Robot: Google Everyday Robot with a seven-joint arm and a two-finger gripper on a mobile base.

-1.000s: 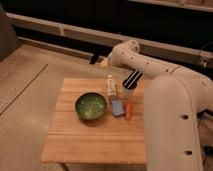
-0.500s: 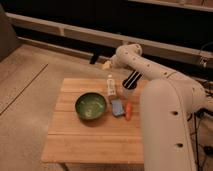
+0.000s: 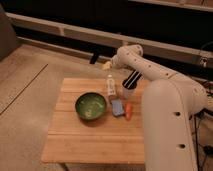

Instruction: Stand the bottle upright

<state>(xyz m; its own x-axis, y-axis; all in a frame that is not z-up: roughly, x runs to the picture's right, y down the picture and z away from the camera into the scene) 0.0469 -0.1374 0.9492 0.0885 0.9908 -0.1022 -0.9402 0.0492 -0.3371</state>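
The bottle (image 3: 110,88), small and whitish with a pale cap and a dark-marked label, stands upright on the wooden table (image 3: 95,135) near its back edge, between the green bowl (image 3: 90,105) and the white cup. My gripper (image 3: 101,61) hovers beyond the table's back edge, above and behind the bottle, clear of it. Its fingers look open with nothing between them. The white arm (image 3: 150,72) reaches in from the right.
A white cup with black-striped sticks (image 3: 129,87) stands right of the bottle. A blue sponge (image 3: 117,107) and an orange carrot (image 3: 129,111) lie in front of it. My large white arm link (image 3: 170,130) overhangs the table's right side.
The arm has shifted only slightly, and the gripper stays behind the table's back edge. The bottle stands in the same spot.
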